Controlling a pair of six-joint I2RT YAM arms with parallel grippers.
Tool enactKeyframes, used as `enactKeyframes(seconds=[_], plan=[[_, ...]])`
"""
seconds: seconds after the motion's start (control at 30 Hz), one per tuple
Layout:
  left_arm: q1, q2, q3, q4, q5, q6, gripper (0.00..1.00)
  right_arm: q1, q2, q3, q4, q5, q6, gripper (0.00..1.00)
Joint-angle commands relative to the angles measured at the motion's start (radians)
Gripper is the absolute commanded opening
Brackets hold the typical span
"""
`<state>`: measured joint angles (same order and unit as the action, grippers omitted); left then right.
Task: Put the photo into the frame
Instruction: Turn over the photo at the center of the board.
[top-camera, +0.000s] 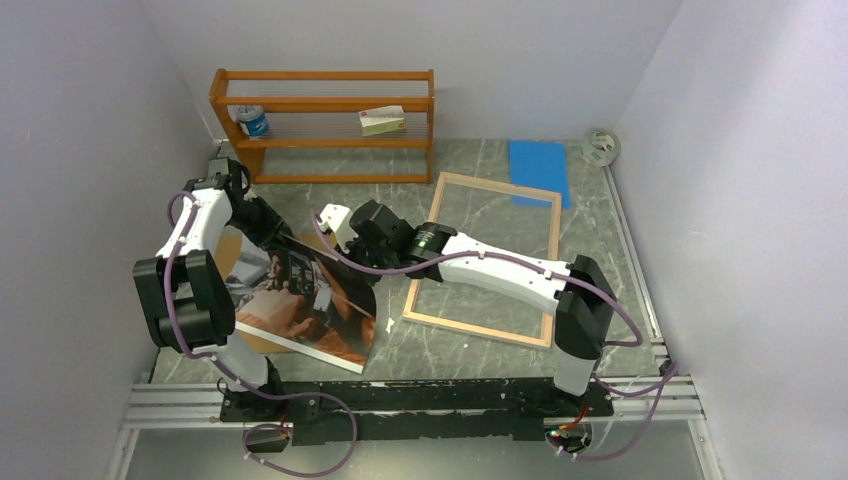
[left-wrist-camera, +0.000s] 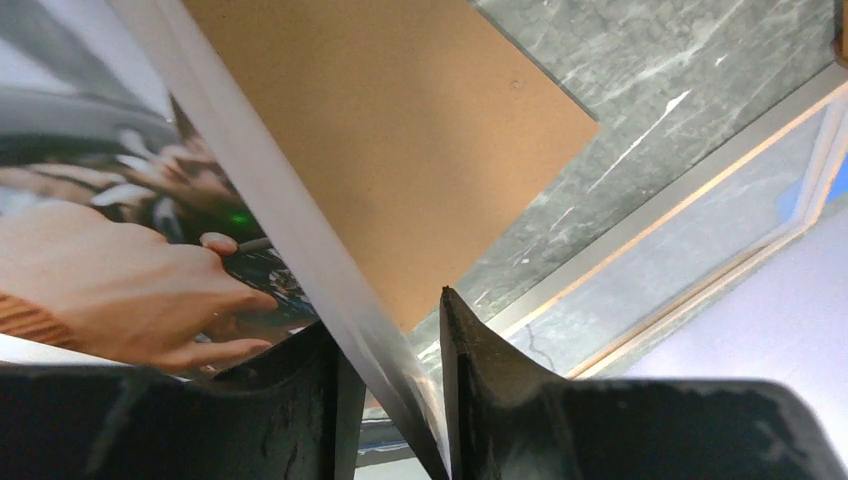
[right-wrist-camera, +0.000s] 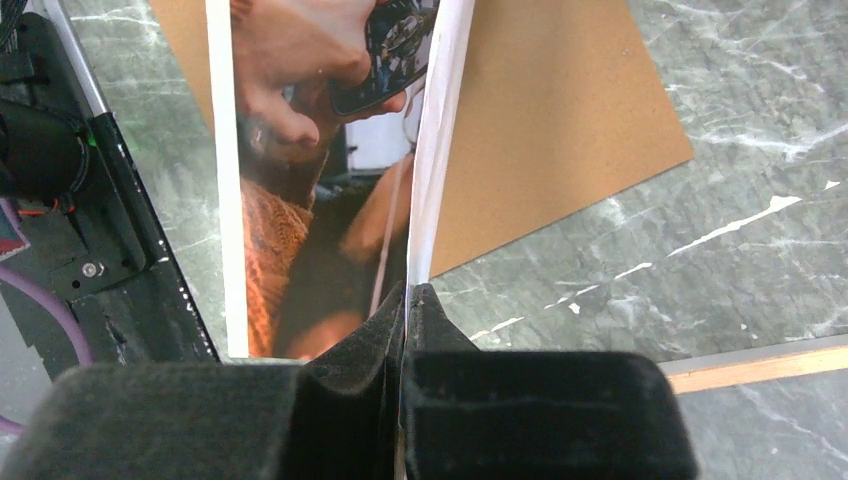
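Note:
The photo, a glossy print of hands holding a phone, slopes from the table up to my right gripper. That gripper is shut on the photo's white-bordered upper edge. My left gripper is at the photo's upper left edge. In the left wrist view its jaws stand apart, and the photo's edge runs slantwise through the gap. The frame lies flat to the right, light wood side up, with nothing in it. It also shows as the frame rim and as a wood strip of the frame.
A brown backing board lies under the photo, seen too as the board and the board. An orange shelf rack at the back holds a can and a box. A blue pad and a tape roll lie at the back right.

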<state>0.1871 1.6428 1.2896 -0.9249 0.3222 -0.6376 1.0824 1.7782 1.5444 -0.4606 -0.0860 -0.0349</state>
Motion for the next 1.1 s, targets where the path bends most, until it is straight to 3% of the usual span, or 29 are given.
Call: enactKeyframes(seconds=[0.0, 0.13, 0.23, 0.37, 0.47, 0.57, 0.63, 0.83, 0.93, 1.07], plan=[[0.008, -0.023, 0.032, -0.015, 0.09, 0.001, 0.37, 0.001, 0.01, 0.058, 0.001, 0.011, -0.024, 0.01], [0.009, -0.054, 0.002, 0.028, 0.216, -0.058, 0.43, 0.005, 0.012, 0.057, 0.01, 0.017, -0.026, 0.02], [0.009, -0.075, -0.006, 0.027, 0.191, -0.064, 0.43, 0.005, 0.02, 0.064, 0.009, 0.026, -0.025, 0.02], [0.009, -0.062, -0.01, 0.007, 0.181, -0.039, 0.34, 0.006, 0.02, 0.066, 0.013, 0.021, -0.023, 0.02], [0.009, -0.066, -0.016, 0.006, 0.171, -0.037, 0.21, 0.006, 0.017, 0.065, 0.011, 0.026, -0.018, 0.05], [0.009, -0.076, -0.006, -0.002, 0.151, -0.03, 0.04, 0.005, 0.013, 0.063, 0.008, 0.036, -0.002, 0.15], [0.01, -0.078, 0.006, -0.012, 0.137, -0.022, 0.03, 0.005, 0.003, 0.053, 0.014, 0.042, 0.008, 0.35], [0.009, -0.118, 0.046, -0.047, 0.059, 0.01, 0.03, 0.004, -0.094, -0.023, 0.092, 0.027, 0.012, 0.72], [0.009, -0.156, 0.068, -0.062, 0.036, 0.038, 0.02, -0.014, -0.17, -0.067, 0.162, 0.024, 0.032, 0.8], [0.009, -0.189, 0.111, -0.106, 0.045, 0.084, 0.02, -0.094, -0.269, -0.108, 0.271, -0.018, 0.165, 0.81]])
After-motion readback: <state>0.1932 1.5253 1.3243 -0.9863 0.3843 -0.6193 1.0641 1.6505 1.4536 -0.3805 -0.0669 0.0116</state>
